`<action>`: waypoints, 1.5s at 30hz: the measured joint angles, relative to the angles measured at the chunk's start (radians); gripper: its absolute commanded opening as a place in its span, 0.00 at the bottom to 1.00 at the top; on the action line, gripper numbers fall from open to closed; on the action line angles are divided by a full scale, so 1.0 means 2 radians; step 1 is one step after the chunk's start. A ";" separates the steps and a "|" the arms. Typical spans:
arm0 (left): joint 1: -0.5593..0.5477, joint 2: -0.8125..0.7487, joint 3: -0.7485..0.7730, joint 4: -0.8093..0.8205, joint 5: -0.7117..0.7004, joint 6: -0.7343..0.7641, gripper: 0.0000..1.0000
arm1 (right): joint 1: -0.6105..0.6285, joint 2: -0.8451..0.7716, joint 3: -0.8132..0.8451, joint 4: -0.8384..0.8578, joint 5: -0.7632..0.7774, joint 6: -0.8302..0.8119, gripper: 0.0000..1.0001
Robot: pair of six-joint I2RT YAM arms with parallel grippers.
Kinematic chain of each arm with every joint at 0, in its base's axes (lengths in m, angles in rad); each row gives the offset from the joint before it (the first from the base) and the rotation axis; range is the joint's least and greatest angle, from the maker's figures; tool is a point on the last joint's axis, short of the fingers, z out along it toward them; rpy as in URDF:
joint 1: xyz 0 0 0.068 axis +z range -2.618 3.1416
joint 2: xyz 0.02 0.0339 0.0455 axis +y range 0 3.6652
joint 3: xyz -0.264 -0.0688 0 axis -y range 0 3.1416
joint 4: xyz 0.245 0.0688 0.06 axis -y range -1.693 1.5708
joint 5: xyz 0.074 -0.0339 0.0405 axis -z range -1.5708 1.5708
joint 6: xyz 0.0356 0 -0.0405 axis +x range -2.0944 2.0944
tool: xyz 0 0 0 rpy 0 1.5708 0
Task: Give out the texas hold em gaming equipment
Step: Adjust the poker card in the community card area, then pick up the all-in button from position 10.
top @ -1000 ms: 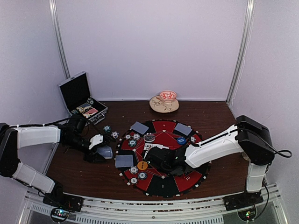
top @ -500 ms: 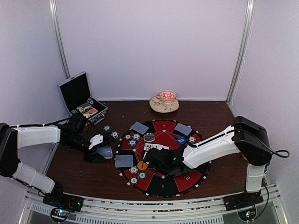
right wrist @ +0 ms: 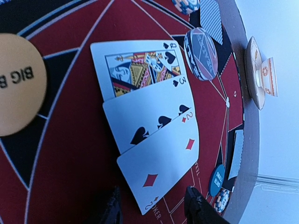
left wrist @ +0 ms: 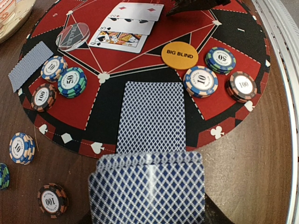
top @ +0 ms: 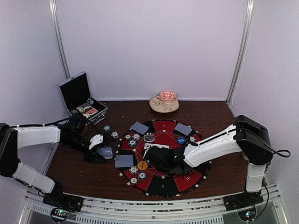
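Note:
My left gripper is shut on a deck of blue-backed playing cards, held just off the mat's left edge; the deck hides its fingers. A face-down card lies on the mat in front of it. My right gripper is open, low over the mat's middle, its fingertips either side of the end of the 2 of diamonds. That card overlaps a 3 of spades and a queen of spades. The orange BIG BLIND disc, the blue small blind disc and chip stacks lie on the mat.
The round red-and-black mat holds more face-down cards and a clear dealer button. Loose chips lie on the wood left of it. The open black case stands at the back left, a cup on a saucer at the back.
My right arm has shifted very slightly over the mat's middle. The left arm and the deck have not moved.

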 measured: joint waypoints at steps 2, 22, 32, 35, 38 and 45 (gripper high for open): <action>0.000 0.000 0.000 0.000 0.000 0.000 0.52 | 0.001 -0.014 0.000 -0.001 -0.020 0.006 0.57; 0.000 -0.002 0.000 0.000 0.000 0.000 0.52 | 0.003 -0.155 0.052 0.107 -0.147 0.249 0.89; 0.000 -0.007 0.000 0.000 0.000 0.000 0.53 | 0.003 -0.028 0.110 0.130 -0.228 0.388 0.89; 0.000 -0.007 0.000 0.000 0.000 0.000 0.52 | 0.003 -0.022 0.110 0.115 -0.227 0.404 0.90; 0.000 -0.008 0.000 0.000 0.000 0.000 0.53 | 0.000 -0.035 0.103 0.106 -0.212 0.415 0.92; 0.000 -0.011 0.000 -0.002 0.001 0.000 0.53 | -0.001 -0.150 -0.013 0.039 -0.157 0.455 0.97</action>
